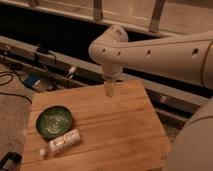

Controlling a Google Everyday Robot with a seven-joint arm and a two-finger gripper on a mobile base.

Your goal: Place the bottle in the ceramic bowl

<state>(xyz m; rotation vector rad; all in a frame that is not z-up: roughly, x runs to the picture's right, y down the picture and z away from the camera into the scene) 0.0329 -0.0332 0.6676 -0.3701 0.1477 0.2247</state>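
A small white bottle (61,142) with a reddish label lies on its side near the front left of the wooden table (120,135), cap to the left. It rests just in front of the dark-green ceramic bowl (54,121), which sits upright and holds nothing. My gripper (109,90) hangs from the white arm (165,50) over the far middle of the table, well to the right of and behind both, and holds nothing.
Cables and a power strip (42,52) lie on the floor behind and left of the table. A dark rail and ledge (165,95) run behind the table. A dark object (9,161) sits at the lower left corner.
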